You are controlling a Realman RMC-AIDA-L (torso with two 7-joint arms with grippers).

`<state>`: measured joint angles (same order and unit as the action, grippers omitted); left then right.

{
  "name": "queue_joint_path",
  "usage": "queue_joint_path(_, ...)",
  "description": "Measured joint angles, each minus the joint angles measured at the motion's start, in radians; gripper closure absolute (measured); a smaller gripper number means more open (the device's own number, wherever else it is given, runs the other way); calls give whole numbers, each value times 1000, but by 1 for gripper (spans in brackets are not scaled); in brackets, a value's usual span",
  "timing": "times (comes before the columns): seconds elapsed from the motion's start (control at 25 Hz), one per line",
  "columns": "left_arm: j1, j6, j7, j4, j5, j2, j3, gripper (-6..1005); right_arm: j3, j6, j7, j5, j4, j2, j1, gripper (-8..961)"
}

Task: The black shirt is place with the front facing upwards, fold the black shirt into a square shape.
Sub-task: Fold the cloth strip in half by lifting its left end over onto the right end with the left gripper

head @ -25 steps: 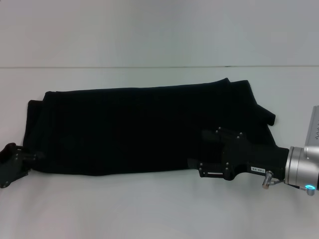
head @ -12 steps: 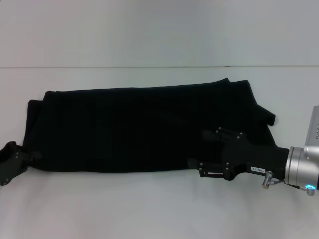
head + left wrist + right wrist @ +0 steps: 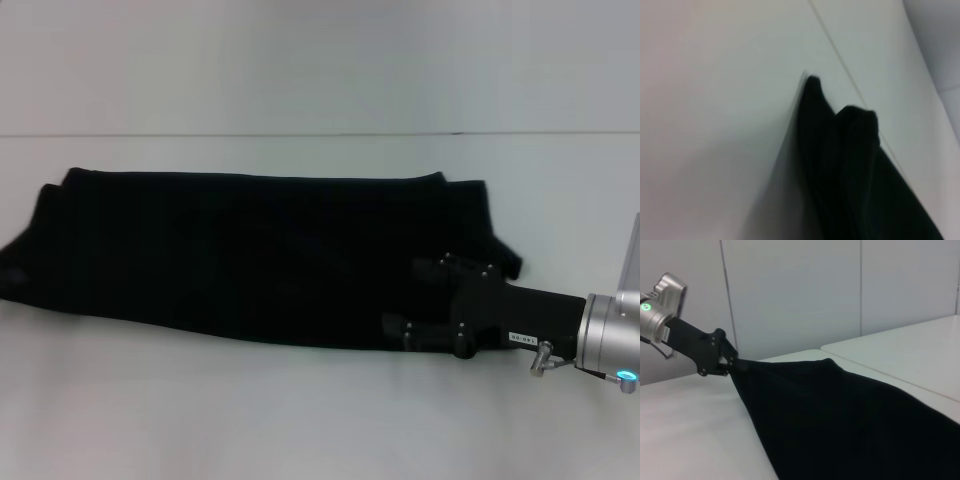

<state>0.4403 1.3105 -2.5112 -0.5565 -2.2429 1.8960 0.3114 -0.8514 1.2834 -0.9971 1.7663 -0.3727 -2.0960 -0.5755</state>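
Left tool pinches black shirt (image 3: 260,255) end, stretched over white table (image 3: 300,420).

Head view overhead, wrist views low, seemingly near black shirt (image 3: 260,260).

The large plain black cloth shirt (image 3: 260,260) is cut off at the head view's left edge; the left gripper (image 3: 729,365) fingertips are hidden in cloth.

Plain black shirt (image 3: 250,255) on a white table (image 3: 300,420).
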Motion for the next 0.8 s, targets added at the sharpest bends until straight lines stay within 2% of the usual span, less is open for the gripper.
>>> queue_joint_path(0.24,-18,-7,2,-31,-8,-33,-81,959,23,2,-3,-1,0,3,9,27)
queue_joint_path(0.36,-21,-2,8,-34,-4,-42,-111,958,25,1,-3,-1,0,4,12,27)
queue_joint_path(0.56,-3,55,18,-34,31,-46,-134,957,35,-4,-6,-1,0,4,20,27)
queue_joint_path(0.72,38,173,36,-31,155,-45,-133,956,68,-5,-8,0,0,6,39,27)
queue_joint_path(0.8,89,240,46,-27,227,-32,-126,955,88,-6,-9,0,0,7,50,27)
